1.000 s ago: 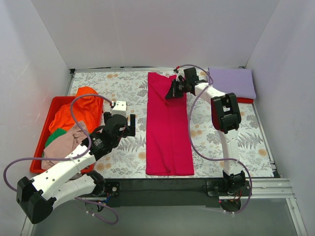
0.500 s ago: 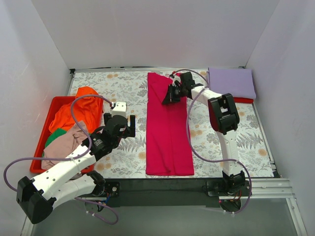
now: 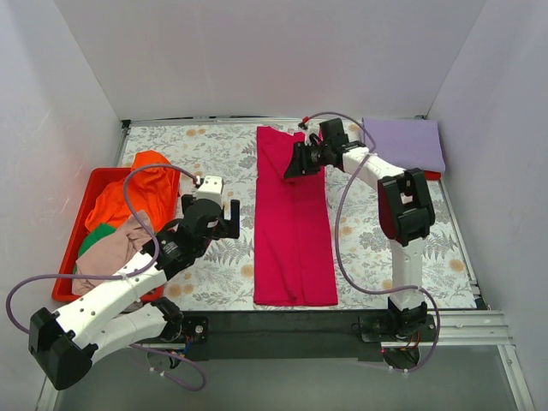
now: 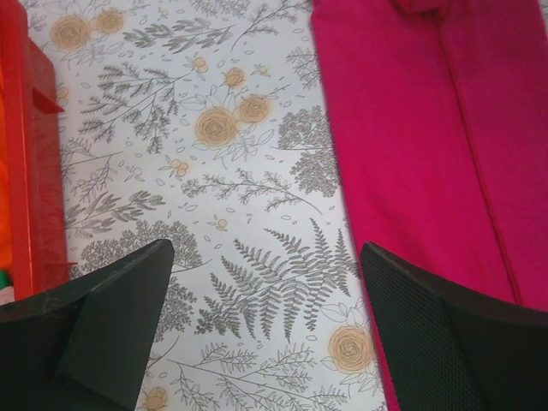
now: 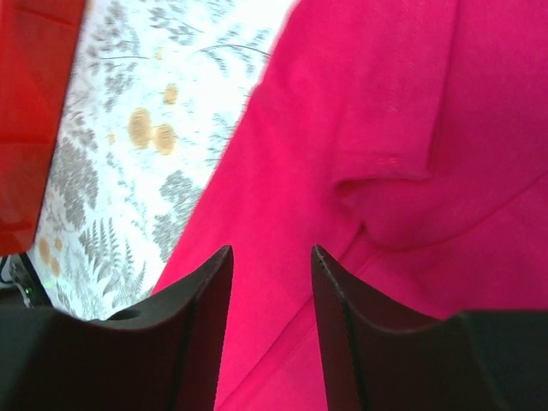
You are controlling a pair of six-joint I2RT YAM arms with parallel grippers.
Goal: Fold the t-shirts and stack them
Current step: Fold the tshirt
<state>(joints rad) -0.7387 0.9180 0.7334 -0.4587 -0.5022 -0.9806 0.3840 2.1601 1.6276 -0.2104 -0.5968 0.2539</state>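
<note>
The large crimson-red t-shirt (image 3: pixel 291 218) lies folded into a long strip down the middle of the table. My right gripper (image 3: pixel 293 164) hovers over its far end with the jaws a little apart. In the right wrist view (image 5: pixel 270 253) only flat crimson cloth (image 5: pixel 402 128) shows between them. My left gripper (image 3: pixel 207 212) is open and empty over the floral cloth, left of the shirt; its wrist view (image 4: pixel 265 248) shows the shirt's edge (image 4: pixel 411 137) on the right. A folded lavender t-shirt (image 3: pixel 402 143) lies at the back right. Orange (image 3: pixel 137 193), green (image 3: pixel 97 238) and beige-pink (image 3: pixel 116 255) t-shirts lie in a heap at the left.
A rigid red tray (image 3: pixel 64 270) at the left edge holds the heap; its wall shows in the left wrist view (image 4: pixel 38 171). A red edge (image 3: pixel 425 175) shows under the lavender shirt. White walls close in the table on three sides.
The right arm's elbow has shifted right and toward me, while its gripper rose slightly and stayed over the shirt's far end. The left arm has not moved.
</note>
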